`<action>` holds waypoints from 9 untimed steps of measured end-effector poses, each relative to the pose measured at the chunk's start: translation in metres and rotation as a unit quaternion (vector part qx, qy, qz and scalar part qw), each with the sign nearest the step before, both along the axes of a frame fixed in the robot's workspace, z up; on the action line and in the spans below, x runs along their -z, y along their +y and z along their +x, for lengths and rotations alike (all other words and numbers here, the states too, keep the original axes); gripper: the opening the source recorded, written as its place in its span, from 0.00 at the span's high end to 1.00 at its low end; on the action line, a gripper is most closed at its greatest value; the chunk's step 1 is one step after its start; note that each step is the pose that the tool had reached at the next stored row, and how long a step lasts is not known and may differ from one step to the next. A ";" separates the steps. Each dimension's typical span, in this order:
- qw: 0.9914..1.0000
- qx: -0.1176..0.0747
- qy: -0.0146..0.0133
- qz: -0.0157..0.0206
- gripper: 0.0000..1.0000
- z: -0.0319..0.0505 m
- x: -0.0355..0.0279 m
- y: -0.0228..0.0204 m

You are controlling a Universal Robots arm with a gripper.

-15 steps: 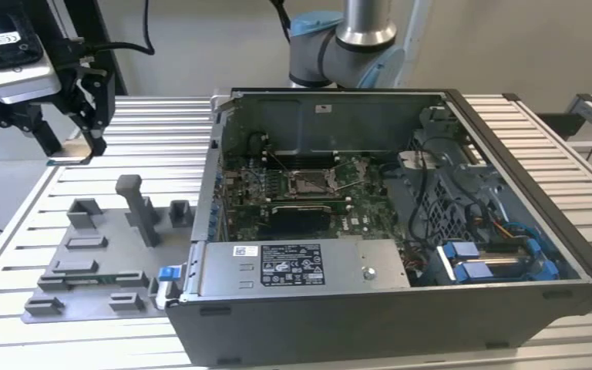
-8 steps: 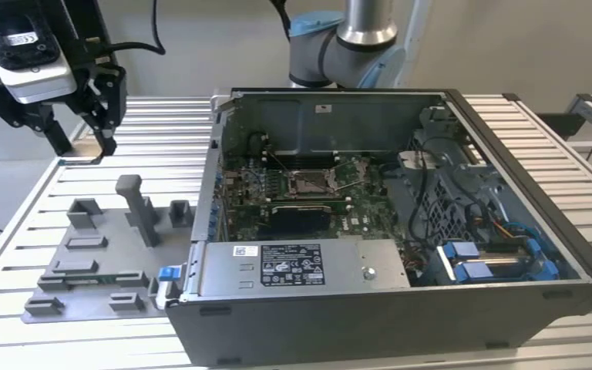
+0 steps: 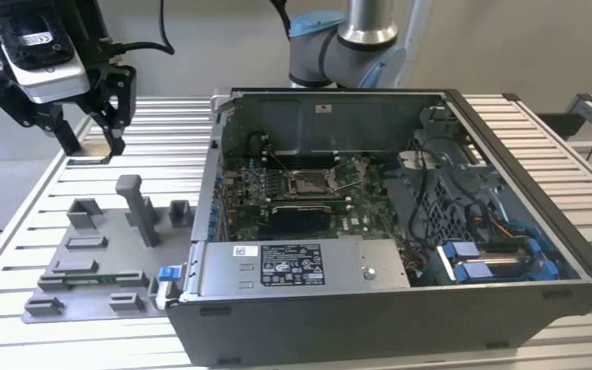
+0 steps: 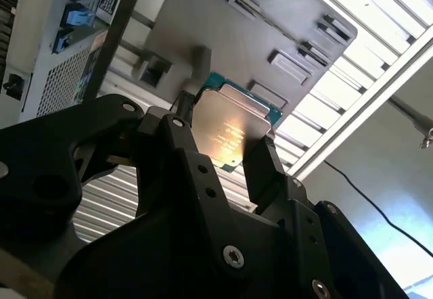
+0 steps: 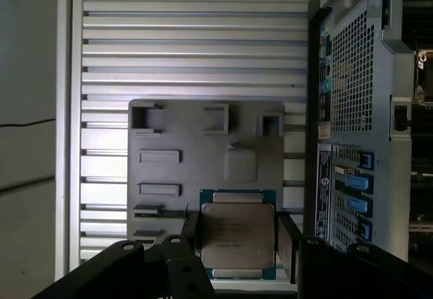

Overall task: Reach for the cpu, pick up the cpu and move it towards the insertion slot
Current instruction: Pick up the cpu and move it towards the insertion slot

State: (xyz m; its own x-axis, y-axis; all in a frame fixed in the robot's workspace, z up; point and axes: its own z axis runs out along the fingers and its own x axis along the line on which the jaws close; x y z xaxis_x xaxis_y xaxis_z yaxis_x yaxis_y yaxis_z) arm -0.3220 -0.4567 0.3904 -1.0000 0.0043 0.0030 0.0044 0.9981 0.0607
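Black gripper (image 3: pixel 92 148) w/ hex screws (image 4: pixel 233 257); silver arm (image 3: pixel 366 23), blue joint caps (image 3: pixel 307 25)

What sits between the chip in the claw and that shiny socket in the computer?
In the exterior view, slatted table and the computer case's wall separate the cpu from the insertion slot.

Your exterior view: high, far off gripper (image 3: pixel 92 150), facing down over computer case (image 3: pixel 378 308), fixture plate (image 3: pixel 121 262). Your first wrist view: close behind gripper, straight down. Second wrist view: close, oblique. Both wrist views share cpu (image 5: pixel 238 235), fixture plate beneath gripper.
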 end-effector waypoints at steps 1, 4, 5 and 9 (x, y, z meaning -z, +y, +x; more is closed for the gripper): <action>1.000 0.000 0.000 0.000 1.00 0.0015 0.0000 0.0000; 1.000 0.000 0.000 0.000 1.00 0.0062 0.0000 0.0000; 1.000 0.000 0.000 0.000 1.00 0.0079 0.0000 0.0000; 1.000 0.000 0.000 0.000 1.00 0.0138 0.0000 0.0000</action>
